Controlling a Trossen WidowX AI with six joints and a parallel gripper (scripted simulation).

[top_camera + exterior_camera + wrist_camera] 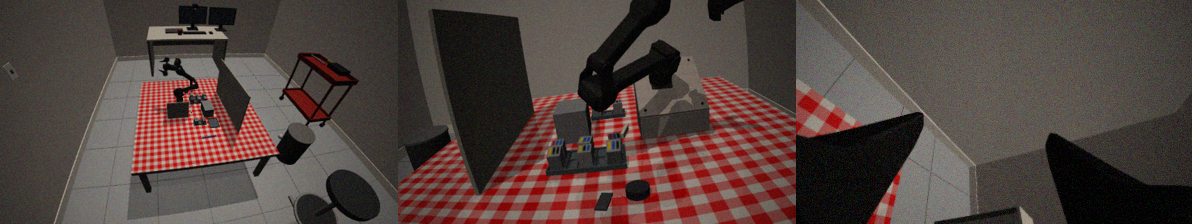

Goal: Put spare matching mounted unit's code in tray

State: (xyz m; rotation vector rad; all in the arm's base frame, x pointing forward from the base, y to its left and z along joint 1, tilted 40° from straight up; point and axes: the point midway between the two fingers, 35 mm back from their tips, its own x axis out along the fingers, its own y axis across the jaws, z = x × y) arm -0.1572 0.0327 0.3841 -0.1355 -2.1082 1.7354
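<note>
while the gripper hangs spread and empty, the spares at six o'clock of the mounted unit look small, rigid and light, best pinched across their flat sides.

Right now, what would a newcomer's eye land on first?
The red-and-white checked tablecloth dominates the room's middle. On it, a tall dark flat panel stands upright beside a rack of small grey blocks with coloured stripes. The black arm's gripper hangs open, raised beyond the table's far edge.
</note>
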